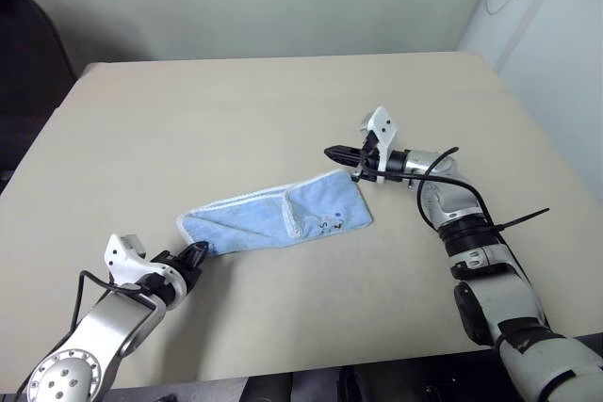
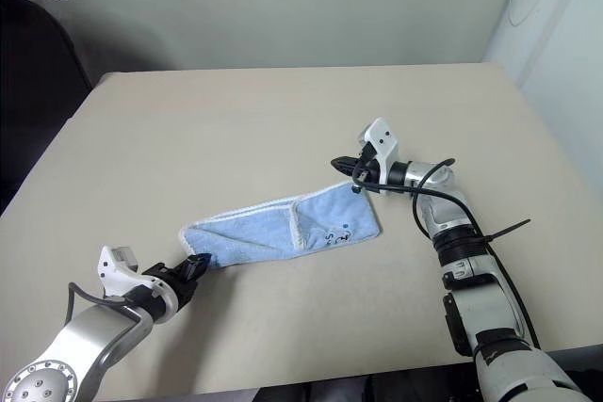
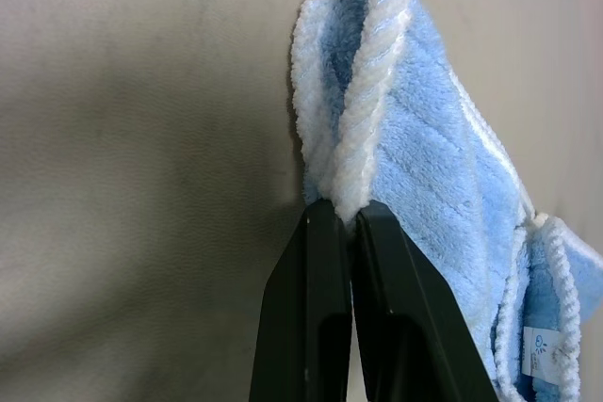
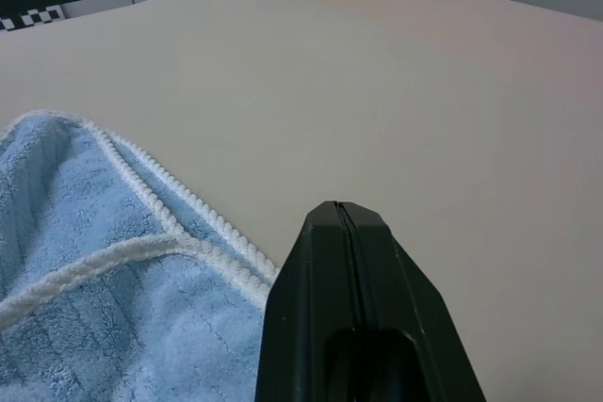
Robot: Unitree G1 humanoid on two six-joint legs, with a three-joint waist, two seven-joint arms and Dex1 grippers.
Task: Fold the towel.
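The towel [image 1: 273,218], light blue with white edging, lies partly folded on the tan table [image 1: 236,110], its right part doubled over with a small dark logo showing. My left gripper [image 1: 198,251] is at the towel's near-left corner. In the left wrist view its fingers [image 3: 325,327] are shut on the white edging [image 3: 363,138], which bunches up between them. My right gripper [image 1: 334,152] hovers at the towel's far-right corner, shut. In the right wrist view its tips [image 4: 341,212] reach past the cloth [image 4: 85,317] with no fabric showing between them.
A dark chair [image 1: 28,54] stands off the table's left side. A pale wall panel [image 1: 556,35] runs along the right. Bare tabletop stretches behind the towel and in front of it up to the near edge [image 1: 311,360].
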